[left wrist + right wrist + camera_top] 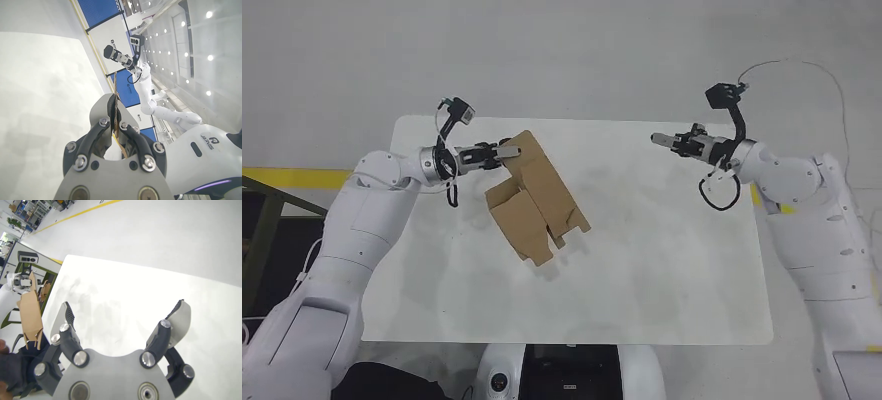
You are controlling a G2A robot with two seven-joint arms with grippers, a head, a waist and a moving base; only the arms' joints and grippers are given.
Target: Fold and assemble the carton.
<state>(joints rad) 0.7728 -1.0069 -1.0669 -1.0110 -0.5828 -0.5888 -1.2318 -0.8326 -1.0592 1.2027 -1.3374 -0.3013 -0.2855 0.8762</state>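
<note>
1. Carton in the top view: brown cardboard, partly folded and still flattish, over the left half of the white table. It lies slantwise, with its flaps at the near end.
   - The left gripper is clamped on the carton's far edge.
   - The right gripper is up over the table's far right part, well apart from the carton and holding nothing.
2. Left wrist view:
   - The left gripper is closed tight on a thin cardboard edge, with both pads pressing the sheet.
   - The carton shows edge-on, sticking out past the fingertips.
   - The table is below.
   - The right gripper is farther off in the air, not touching the cardboard.
3. Right wrist view:
   - The right gripper has its fingers spread wide with nothing between them, above the bare table.
   - The carton is off to the side, hanging roughly upright from the other arm with its notched flaps pointing down.
   - Cannot tell whether the carton's lower end touches the table.
</note>
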